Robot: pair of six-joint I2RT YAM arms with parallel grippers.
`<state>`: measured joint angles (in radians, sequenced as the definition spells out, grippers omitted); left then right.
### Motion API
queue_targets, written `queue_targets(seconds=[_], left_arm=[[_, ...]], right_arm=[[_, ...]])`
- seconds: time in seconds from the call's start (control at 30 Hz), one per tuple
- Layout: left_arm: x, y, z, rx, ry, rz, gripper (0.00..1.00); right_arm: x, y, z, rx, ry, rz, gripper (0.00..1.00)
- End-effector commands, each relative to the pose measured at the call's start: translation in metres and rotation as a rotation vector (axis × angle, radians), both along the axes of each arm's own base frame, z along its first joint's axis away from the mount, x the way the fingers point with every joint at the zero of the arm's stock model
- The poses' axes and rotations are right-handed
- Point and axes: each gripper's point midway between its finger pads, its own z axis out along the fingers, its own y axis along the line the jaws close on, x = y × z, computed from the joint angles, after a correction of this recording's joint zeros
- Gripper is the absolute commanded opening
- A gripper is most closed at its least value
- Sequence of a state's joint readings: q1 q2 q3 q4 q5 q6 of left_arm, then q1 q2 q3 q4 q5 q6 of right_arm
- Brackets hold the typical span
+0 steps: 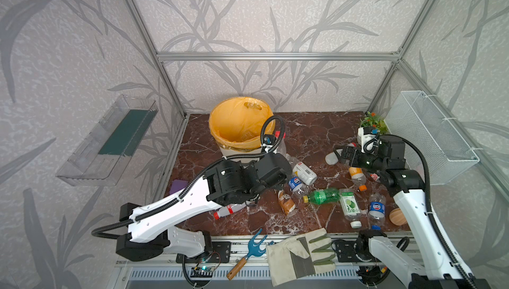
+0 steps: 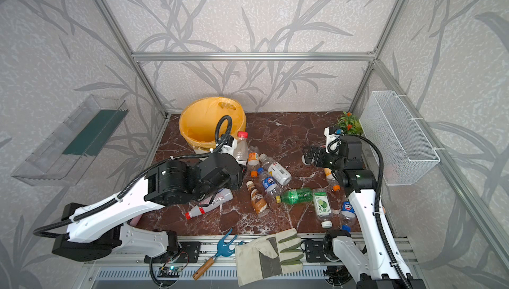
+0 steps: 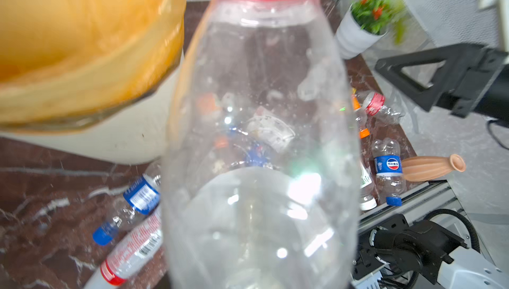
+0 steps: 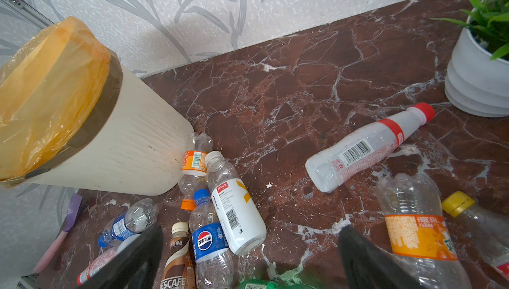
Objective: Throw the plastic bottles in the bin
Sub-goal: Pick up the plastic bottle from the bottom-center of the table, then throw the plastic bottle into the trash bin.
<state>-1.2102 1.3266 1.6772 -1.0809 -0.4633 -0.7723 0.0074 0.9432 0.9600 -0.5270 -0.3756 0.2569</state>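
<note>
My left gripper (image 2: 241, 163) is shut on a clear bottle with a red cap (image 2: 241, 147), held upright beside the bin (image 2: 192, 125). That bottle (image 3: 256, 136) fills the left wrist view and hides the fingers. The bin (image 1: 214, 133) is cream-white with a yellow-orange bag. Several plastic bottles lie on the marble floor: a green one (image 1: 322, 196), a brown one (image 1: 286, 202) and a white-labelled one (image 1: 304, 173). My right gripper (image 1: 341, 154) hangs open and empty above the floor, near a white red-capped bottle (image 4: 366, 147).
A white flowerpot (image 1: 369, 136) with a plant stands at the back right, under a wire-mesh basket (image 1: 429, 136). A terracotta vase (image 3: 432, 168) lies at the front right. A glove (image 1: 300, 251) and a hand fork (image 1: 248, 251) lie on the front rail.
</note>
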Motion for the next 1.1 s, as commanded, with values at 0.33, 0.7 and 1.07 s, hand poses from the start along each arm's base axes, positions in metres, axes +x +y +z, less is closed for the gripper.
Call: queue_targets(seconds=[0.33, 0.7, 1.07], left_arm=[[0.105, 0.09, 0.085, 0.122, -0.207, 0.168, 0.56], [0.126, 0.109, 0.081, 0.116, -0.117, 0.206, 0.99], [0.091, 0.112, 0.085, 0.164, -0.306, 0.224, 0.99]], right_arm=[[0.0, 0.001, 0.018, 0.01, -0.022, 0.003, 0.99], [-0.017, 0.018, 0.028, -0.023, -0.012, 0.075, 0.99], [-0.053, 0.105, -0.004, -0.198, 0.077, 0.288, 0.99]])
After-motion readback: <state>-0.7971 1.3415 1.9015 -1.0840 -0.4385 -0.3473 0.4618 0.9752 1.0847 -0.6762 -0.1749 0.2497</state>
